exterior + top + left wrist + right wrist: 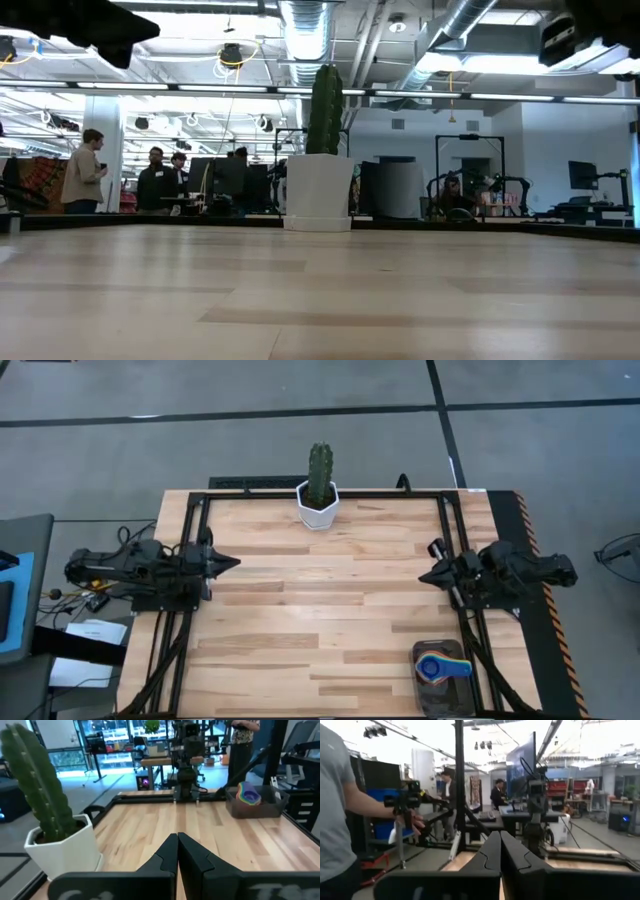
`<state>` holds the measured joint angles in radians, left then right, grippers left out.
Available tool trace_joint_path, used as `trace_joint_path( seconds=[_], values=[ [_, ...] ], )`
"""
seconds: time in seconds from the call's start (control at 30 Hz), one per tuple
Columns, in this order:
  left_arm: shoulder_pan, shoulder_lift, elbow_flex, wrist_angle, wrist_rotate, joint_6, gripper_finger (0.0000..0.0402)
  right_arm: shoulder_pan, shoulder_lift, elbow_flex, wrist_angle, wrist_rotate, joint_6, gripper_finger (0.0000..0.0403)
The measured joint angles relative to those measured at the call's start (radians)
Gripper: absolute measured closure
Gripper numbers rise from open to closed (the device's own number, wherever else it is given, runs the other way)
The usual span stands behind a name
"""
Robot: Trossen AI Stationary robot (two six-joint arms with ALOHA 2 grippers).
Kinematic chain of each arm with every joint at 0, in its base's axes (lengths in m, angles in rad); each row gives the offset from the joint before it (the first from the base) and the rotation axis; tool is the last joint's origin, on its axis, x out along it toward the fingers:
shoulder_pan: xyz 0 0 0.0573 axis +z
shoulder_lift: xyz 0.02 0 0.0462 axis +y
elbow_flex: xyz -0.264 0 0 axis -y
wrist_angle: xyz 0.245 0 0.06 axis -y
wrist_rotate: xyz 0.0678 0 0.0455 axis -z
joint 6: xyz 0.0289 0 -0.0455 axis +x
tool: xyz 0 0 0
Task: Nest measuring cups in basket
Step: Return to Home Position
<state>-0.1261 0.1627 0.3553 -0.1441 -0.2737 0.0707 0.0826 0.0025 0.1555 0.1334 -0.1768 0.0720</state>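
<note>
1. The left arm (130, 568) lies folded at the table's left edge. The left gripper (232, 563) points inward toward the middle of the table (330, 620). Its 2 fingers are pressed together into a narrow point and hold nothing. The left wrist view shows the same, with the 2 dark fingers (167, 851) meeting along their inner faces and no gap between them.
2. A white hexagonal pot (318, 508) stands upright at the middle of the far edge and holds a tall green cactus (320, 470). It is well apart from both grippers.
3. The right arm (520, 572) lies folded at the right edge, mirroring the left. The right gripper (424, 575) points inward at the left gripper across bare wood. Its fingers are also closed to a narrow tip and hold nothing. In the right wrist view the 2 fingers (490, 851) touch.
4. The basket (424, 648), a dark grey tray, sits near the table's near right corner, on the right arm's side and clear of the right gripper. The measuring cups (440, 667) rest inside it, nested into 1 stack. A blue cup is on top with its handle pointing right, and the coloured rims of other cups peek out beneath it. From the left wrist view the stack (248, 795) rises just above the basket's wall (255, 810).
</note>
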Motion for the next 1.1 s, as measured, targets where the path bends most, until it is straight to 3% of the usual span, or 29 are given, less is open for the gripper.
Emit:
trace_joint_path(
  seconds=[0.23, 0.37, 0.7, 0.97, 1.1],
  values=[
    [0.0, -0.151, 0.0, -0.115, -0.008, 0.014, 0.0401, 0.0, 0.0, -0.001, -0.03, 0.025, -0.004, 0.0397],
    [0.0, -0.159, -0.002, -0.143, -0.019, 0.0, 0.0401, 0.0, 0.0, -0.001, -0.027, 0.044, -0.001, 0.0393],
    [0.0, -0.148, -0.256, 0.179, 0.009, -0.036, 0.0401, 0.0, 0.003, -0.001, -0.058, 0.082, -0.001, 0.0392],
    [0.0, -0.16, -0.29, 0.19, 0.034, -0.02, 0.0401, -0.001, 0.003, -0.002, -0.083, 0.1, 0.007, 0.0394],
    [0.0, -0.16, -0.29, 0.16, 0.035, -0.013, 0.0401, -0.001, 0.002, -0.06, -0.015, 0.1, 0.025, 0.0397]
  ],
)
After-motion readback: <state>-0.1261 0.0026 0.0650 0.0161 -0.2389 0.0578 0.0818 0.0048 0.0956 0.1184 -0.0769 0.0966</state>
